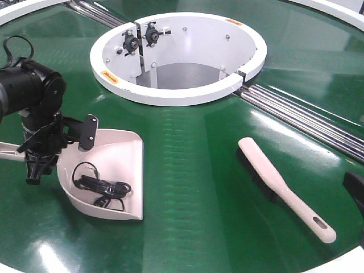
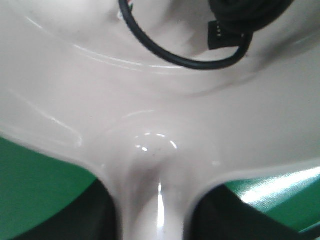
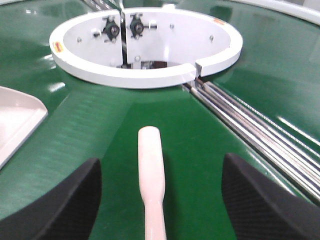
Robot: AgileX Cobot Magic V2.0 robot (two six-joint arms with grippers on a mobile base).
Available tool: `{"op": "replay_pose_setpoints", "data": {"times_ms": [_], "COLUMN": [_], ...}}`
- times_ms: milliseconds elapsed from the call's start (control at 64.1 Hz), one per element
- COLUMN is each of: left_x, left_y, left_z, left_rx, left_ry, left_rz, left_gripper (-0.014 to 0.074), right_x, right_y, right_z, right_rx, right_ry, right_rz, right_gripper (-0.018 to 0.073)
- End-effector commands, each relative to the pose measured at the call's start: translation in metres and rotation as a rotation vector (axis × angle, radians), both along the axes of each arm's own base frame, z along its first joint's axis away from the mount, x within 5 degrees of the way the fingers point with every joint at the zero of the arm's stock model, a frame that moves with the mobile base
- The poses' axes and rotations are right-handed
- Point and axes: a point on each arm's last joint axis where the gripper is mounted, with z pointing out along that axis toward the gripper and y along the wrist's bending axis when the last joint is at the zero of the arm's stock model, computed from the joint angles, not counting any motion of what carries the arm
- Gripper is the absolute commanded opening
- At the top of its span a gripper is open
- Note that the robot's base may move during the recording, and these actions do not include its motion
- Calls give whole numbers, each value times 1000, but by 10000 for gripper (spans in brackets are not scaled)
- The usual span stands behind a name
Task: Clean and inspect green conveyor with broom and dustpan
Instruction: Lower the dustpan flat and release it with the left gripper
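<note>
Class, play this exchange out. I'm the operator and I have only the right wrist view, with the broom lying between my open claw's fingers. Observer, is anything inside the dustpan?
Observer: Yes, a tangled black cable lies in the dustpan.
Operator: Is the left claw near it?
Observer: The left claw is closed on the dustpan's handle, with its fingers against both sides.
Operator: Where are the broom's bristles?
Observer: The broom lies on the green conveyor, and its dark bristles show along the edge facing the dustpan.
</note>
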Motion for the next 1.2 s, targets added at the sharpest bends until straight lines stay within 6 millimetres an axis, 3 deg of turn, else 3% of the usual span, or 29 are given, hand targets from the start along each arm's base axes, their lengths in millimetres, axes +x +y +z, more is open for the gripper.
{"op": "replay_pose_setpoints", "data": {"times_ms": [0, 296, 468, 858, 999, 1186], "left_x": [-3, -2, -2, -7, -15, -41], "left_y": [-2, -5, -5, -10, -11, -16], "left_z": [25, 23, 23, 27, 43, 90], "left_rx": [-15, -63, -70, -135, -173, -323], "left_ry": [-57, -77, -80, -55, -70, -152], "left_rz": [-6, 38, 43, 79, 91, 120], "left_gripper": [-6, 5, 67, 448, 513, 513], "right_x": [-4, -7, -7, -6, -5, -5], "right_y": [-2, -3, -3, -3, -3, -3], "right_z": [11, 4, 5, 1, -3, -2], "right_rx": [31, 36, 37, 37, 39, 40], "right_ry": [-146, -171, -177, -173, -183, -190], "right_rz": [-14, -16, -17, -17, -19, -20], "right_gripper": [498, 498, 498, 498, 498, 498]}}
